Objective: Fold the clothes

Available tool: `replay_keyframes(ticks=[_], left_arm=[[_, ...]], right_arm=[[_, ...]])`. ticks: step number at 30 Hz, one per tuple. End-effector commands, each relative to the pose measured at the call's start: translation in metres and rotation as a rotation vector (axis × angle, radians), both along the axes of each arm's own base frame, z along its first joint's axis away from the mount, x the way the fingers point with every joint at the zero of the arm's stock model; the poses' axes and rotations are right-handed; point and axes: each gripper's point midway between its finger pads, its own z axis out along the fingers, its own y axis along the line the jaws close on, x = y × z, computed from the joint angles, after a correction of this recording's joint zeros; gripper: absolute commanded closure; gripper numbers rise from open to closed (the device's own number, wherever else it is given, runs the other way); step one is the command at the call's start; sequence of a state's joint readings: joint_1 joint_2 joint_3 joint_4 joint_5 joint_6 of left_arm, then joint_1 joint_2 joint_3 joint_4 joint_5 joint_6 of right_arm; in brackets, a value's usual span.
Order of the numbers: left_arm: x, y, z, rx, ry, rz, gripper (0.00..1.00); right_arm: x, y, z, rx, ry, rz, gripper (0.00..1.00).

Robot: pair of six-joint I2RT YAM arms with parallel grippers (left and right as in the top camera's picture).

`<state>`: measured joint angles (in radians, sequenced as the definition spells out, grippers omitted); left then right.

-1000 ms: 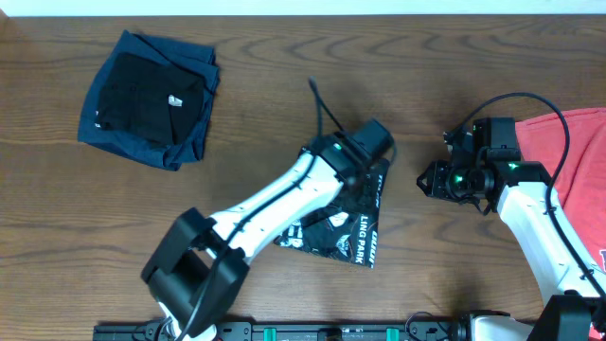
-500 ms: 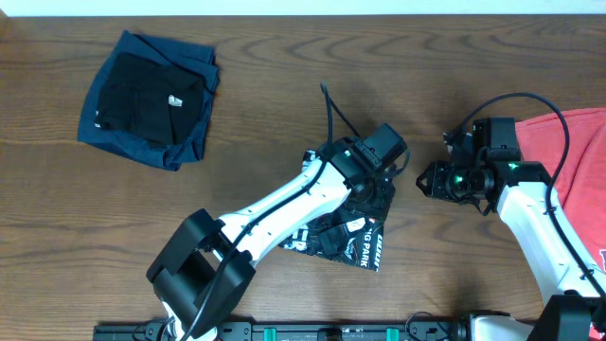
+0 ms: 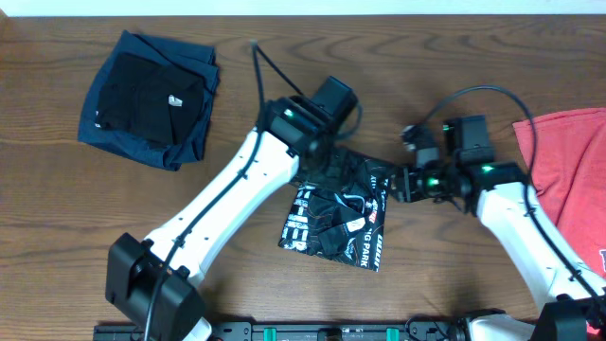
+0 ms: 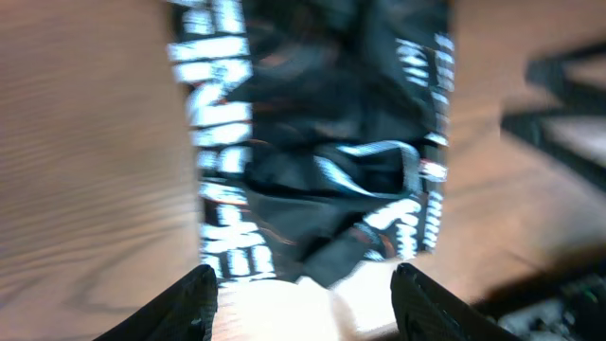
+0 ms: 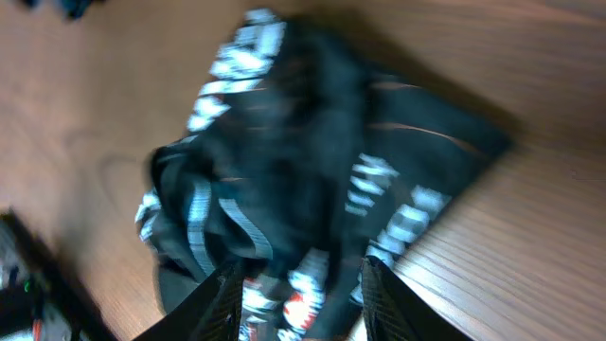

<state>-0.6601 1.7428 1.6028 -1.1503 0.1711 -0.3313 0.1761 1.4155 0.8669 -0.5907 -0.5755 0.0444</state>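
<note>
The black jersey (image 3: 336,216) with white lettering lies folded into a rough square at the table's middle. My left gripper (image 3: 327,156) hovers over its far edge; in the left wrist view it (image 4: 308,305) is open, its fingers (image 4: 189,303) wide apart, nothing between them and the jersey (image 4: 312,142) just ahead. My right gripper (image 3: 396,185) is at the jersey's right edge. The right wrist view shows it (image 5: 301,298) open, its fingers (image 5: 222,294) above the jersey's (image 5: 303,170) lettered fabric.
Folded navy and black garments (image 3: 149,98) lie at the far left. A red T-shirt (image 3: 568,180) is spread at the right edge, behind my right arm. Bare wooden table (image 3: 454,76) lies between them.
My left gripper opened, let go of the jersey and drew back to its far edge. My right arm moved left to the jersey's right edge, its jaws widening slightly.
</note>
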Motion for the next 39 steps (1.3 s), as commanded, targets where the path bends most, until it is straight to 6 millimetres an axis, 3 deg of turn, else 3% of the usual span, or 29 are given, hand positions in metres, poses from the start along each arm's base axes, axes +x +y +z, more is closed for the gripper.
replay_keyframes(ticks=[1, 5, 12, 14, 17, 18, 19, 24, 27, 31, 35, 39], left_arm=[[0.002, 0.023, -0.021, 0.081, 0.023, 0.015, 0.39], [-0.009, 0.026, -0.038, 0.085, 0.086, 0.016, 0.39], [-0.016, 0.027, -0.045, 0.08, 0.116, 0.013, 0.39], [-0.016, 0.027, -0.046, 0.083, 0.12, 0.013, 0.39], [-0.018, 0.028, -0.047, 0.086, 0.124, 0.013, 0.38], [-0.018, 0.028, -0.048, 0.087, 0.125, 0.013, 0.38], [-0.018, 0.028, -0.049, 0.088, 0.126, 0.013, 0.38], [-0.022, 0.031, -0.059, 0.096, 0.138, 0.014, 0.37], [-0.027, 0.031, -0.067, 0.091, 0.156, 0.011, 0.37], [-0.033, 0.021, -0.081, 0.032, 0.186, 0.006, 0.34], [-0.038, 0.008, -0.094, -0.053, 0.205, -0.006, 0.33], [-0.045, 0.002, -0.107, -0.106, 0.228, -0.015, 0.33]], right_arm=[[-0.007, 0.026, -0.001, -0.041, -0.057, 0.112, 0.55], [-0.006, 0.033, -0.014, -0.171, -0.087, 0.109, 0.46], [-0.01, 0.035, -0.06, -0.277, -0.002, 0.139, 0.46], [-0.008, 0.036, -0.071, -0.276, 0.024, 0.12, 0.55], [-0.003, 0.035, -0.075, -0.271, 0.032, 0.092, 0.91], [0.002, 0.033, -0.073, -0.264, 0.031, 0.062, 0.98], [0.006, 0.031, -0.069, -0.255, 0.022, 0.04, 0.99], [0.038, 0.004, -0.041, -0.219, -0.042, -0.088, 0.99], [0.049, -0.019, -0.036, -0.205, -0.033, -0.189, 0.98], [0.053, -0.039, -0.04, -0.189, 0.019, -0.297, 0.7], [0.047, -0.033, -0.038, -0.145, 0.039, -0.251, 0.64], [0.028, -0.012, -0.03, -0.058, 0.04, -0.079, 0.67]])
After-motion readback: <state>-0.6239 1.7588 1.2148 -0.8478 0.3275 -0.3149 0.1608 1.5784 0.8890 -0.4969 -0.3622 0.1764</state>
